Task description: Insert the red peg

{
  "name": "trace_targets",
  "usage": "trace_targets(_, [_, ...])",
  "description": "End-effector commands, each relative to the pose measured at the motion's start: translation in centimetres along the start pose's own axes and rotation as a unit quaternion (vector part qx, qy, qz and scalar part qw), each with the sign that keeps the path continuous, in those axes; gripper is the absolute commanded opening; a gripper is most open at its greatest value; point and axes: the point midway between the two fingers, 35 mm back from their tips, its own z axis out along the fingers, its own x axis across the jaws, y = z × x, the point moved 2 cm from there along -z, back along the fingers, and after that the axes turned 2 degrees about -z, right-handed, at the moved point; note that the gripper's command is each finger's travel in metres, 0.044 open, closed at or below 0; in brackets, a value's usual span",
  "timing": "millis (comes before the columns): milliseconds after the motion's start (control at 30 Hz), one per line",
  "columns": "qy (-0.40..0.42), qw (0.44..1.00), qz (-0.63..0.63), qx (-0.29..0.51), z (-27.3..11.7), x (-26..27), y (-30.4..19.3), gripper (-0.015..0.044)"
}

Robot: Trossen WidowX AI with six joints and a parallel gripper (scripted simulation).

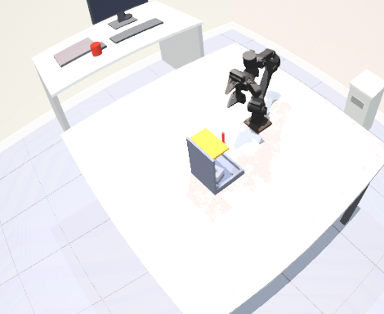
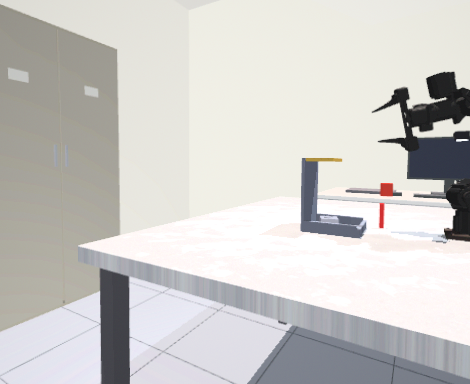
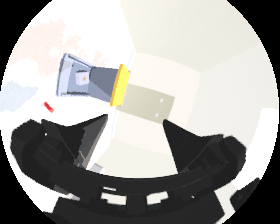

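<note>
A thin red peg point(image 1: 223, 137) point(image 2: 381, 215) point(image 3: 48, 107) stands upright on the table, just outside the box on the arm's side. The grey box point(image 1: 202, 165) point(image 2: 309, 194) point(image 3: 104, 84) has a tall back wall, a low rim and a yellow roof point(image 1: 208, 143) point(image 2: 324, 160) point(image 3: 120, 85) sticking out from the wall's top. A pale block point(image 1: 218, 173) point(image 2: 329, 219) point(image 3: 82, 77) with a small hole sits on its floor below the roof. My gripper point(image 1: 227, 100) point(image 2: 375, 126) point(image 3: 135, 119) is wide open and empty, high above the table, higher than the roof.
The arm's base point(image 1: 257, 123) point(image 2: 469, 235) stands on the table beyond the peg, on the side away from the back wall. A separate desk point(image 1: 74, 77) behind holds a monitor point(image 1: 118, 0), a keyboard point(image 1: 136, 30) and a red mug point(image 1: 96, 49) point(image 2: 386, 189).
</note>
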Motion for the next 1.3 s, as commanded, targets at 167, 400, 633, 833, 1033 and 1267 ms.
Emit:
trace_targets(167, [0.089,0.984,-0.152,0.032,2.8,5.0,-0.3,0.044])
trace_targets(400, [0.155,0.95,-0.268,0.042,4.1,8.7,-0.7,0.044])
trace_targets(633, [0.223,0.897,-0.381,0.037,4.8,12.5,-1.1,0.044])
trace_targets(833, [0.279,0.836,-0.472,0.022,5.0,15.7,-1.6,0.044])
trace_targets(1033, [0.318,0.783,-0.535,0.004,4.9,18.0,-1.9,0.044])
trace_targets(1267, [0.318,0.783,-0.535,0.004,4.8,18.0,-1.9,0.0414])
